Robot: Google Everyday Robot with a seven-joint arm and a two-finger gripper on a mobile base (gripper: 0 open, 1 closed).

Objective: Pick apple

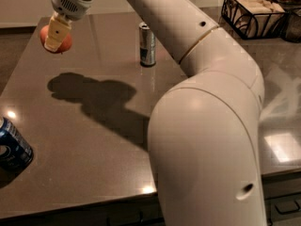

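Note:
The apple (63,42) is a small round orange-red fruit at the upper left of the camera view. My gripper (55,37) is shut on it, a cream finger (55,33) across its front. The apple hangs well above the dark tabletop (94,140), and its shadow with the arm's shadow lies on the table below. The white arm runs from the gripper across the top of the view to a big elbow at the right front.
A slim silver can (147,44) stands upright on the table, right of the apple. A dark blue soda can (12,149) stands at the left front edge. A black wire basket (254,13) with packets sits at the back right.

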